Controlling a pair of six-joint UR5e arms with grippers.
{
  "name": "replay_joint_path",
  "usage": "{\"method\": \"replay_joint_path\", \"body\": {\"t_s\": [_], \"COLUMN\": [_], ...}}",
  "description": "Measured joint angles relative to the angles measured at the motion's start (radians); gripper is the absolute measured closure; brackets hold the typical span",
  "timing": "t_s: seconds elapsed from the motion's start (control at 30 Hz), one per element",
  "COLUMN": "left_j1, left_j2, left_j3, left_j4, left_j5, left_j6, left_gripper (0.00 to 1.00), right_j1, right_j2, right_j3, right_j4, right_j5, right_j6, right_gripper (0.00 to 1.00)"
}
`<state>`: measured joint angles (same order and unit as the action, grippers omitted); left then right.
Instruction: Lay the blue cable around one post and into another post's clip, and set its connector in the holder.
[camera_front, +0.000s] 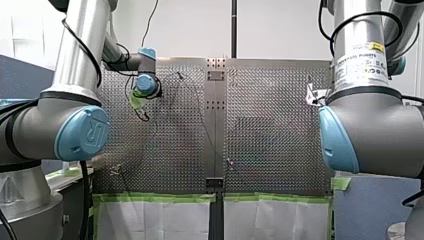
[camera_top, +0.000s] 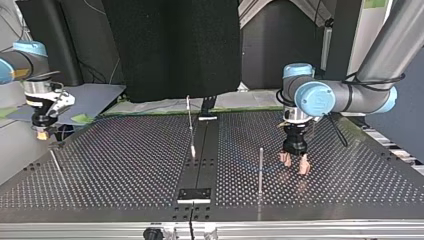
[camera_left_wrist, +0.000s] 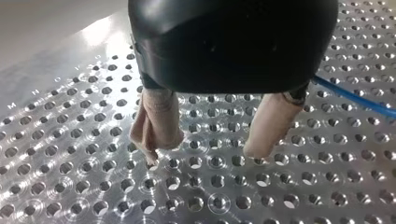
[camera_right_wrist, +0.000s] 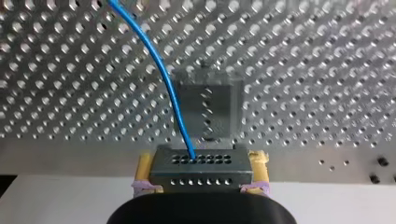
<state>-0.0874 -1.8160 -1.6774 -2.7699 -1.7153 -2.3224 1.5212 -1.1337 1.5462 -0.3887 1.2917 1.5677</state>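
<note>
A perforated metal bench (camera_top: 125, 160) is seen, split by a dark centre strip (camera_top: 202, 150), with green tape (camera_front: 155, 198) laid along its edge in the front view. A black panel (camera_top: 170, 45) is stood behind it in the top view. An upright post (camera_top: 260, 167) is fixed between the strip and my left gripper (camera_top: 294, 165), and a leaning post (camera_top: 190, 125) is set near the strip. My left gripper is held low over the holes with its beige fingers (camera_left_wrist: 159, 123) apart and nothing between them. The blue cable (camera_left_wrist: 355, 98) is seen passing beside it. My right gripper (camera_right_wrist: 201, 170), at the bench's edge, is clamped by its yellow pads (camera_right_wrist: 142, 168) on the grey connector (camera_right_wrist: 201, 161), from which the cable is run out over the bench
</note>
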Motion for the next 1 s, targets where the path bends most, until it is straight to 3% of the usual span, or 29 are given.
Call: {"method": "replay_joint_path", "body": {"t_s": [0.3,0.57,0.63,0.8,1.0], "left_j1": [0.000,0.000,0.000,0.000,0.000], "left_j2": [0.000,0.000,0.000,0.000,0.000], "left_j3": [0.000,0.000,0.000,0.000,0.001], "left_j4": [-0.001,-0.001,-0.001,-0.001,-0.001], "left_j5": [0.000,0.000,0.000,0.000,0.000], "left_j6": [0.000,0.000,0.000,0.000,0.000], "left_gripper": [0.00,0.00,0.00,0.00,0.00], "right_j1": [-0.006,-0.017,-0.018,-0.019,-0.019], "right_j2": [0.008,0.015,0.023,0.055,0.069], "right_j3": [0.000,-0.008,-0.016,-0.044,-0.062], "right_j4": [-0.063,-0.068,-0.057,-0.020,-0.011], "right_j5": [-0.078,-0.155,-0.174,-0.220,-0.235], "right_j6": [0.041,0.060,0.057,0.026,0.011], "right_gripper": [1.00,1.00,1.00,1.00,1.00]}}
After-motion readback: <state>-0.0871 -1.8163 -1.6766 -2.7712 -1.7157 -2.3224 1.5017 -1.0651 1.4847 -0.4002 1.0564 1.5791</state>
